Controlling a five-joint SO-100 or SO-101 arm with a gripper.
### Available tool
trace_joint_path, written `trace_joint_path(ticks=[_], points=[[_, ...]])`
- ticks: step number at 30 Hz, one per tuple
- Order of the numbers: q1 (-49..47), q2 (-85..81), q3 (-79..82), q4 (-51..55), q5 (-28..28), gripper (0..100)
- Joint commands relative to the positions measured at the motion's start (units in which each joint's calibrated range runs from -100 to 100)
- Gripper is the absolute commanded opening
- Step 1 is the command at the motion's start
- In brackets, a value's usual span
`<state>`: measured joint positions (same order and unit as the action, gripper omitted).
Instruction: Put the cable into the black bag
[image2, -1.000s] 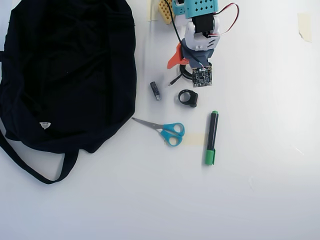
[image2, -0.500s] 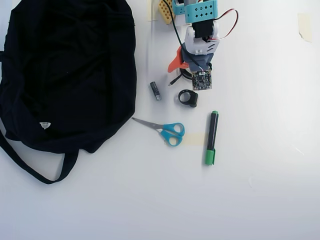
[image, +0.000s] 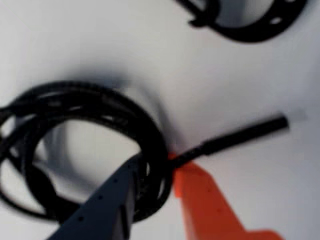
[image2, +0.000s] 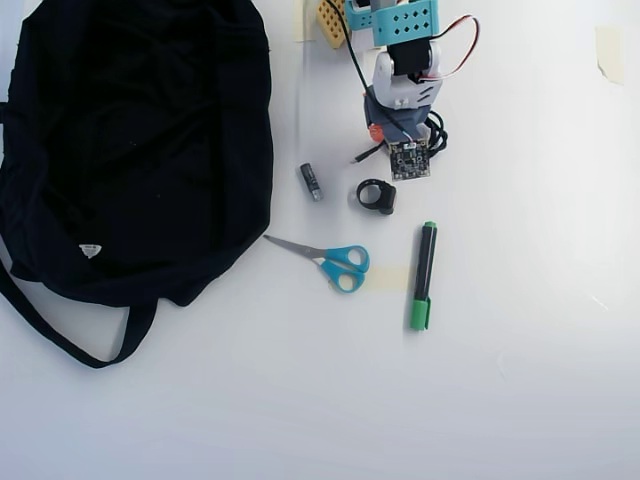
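Cable lies coiled on the white counter in the wrist view, and the hand has its grey finger inside the coil and its orange finger outside, pinching the strands between them. The plug end sticks out to the right.

In the overhead view the hand is near the far edge of the counter, over the cable. The black bag is well apart, at the left edge. I judge the grasp is made; lifting and carrying to the bag remain.

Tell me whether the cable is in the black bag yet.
Out. The cable lies coiled on the table beside the pincer, whose fingers straddle its strands, apart from the black bag.
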<state>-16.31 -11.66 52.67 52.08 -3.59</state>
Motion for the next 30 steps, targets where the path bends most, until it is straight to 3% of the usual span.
trace_joint_path(ticks=[1, 12, 20, 30], points=[[-0.5, -0.1, 0.2, -0.6, 0.2, 2], [-0.9, -1.4, -6.9, 1.5, 0.2, 2], [-1.3, -3.9, -27.7, 23.1, 0.3, 2], [2.3, -6.8, -39.6, 32.7, -1.7, 2]])
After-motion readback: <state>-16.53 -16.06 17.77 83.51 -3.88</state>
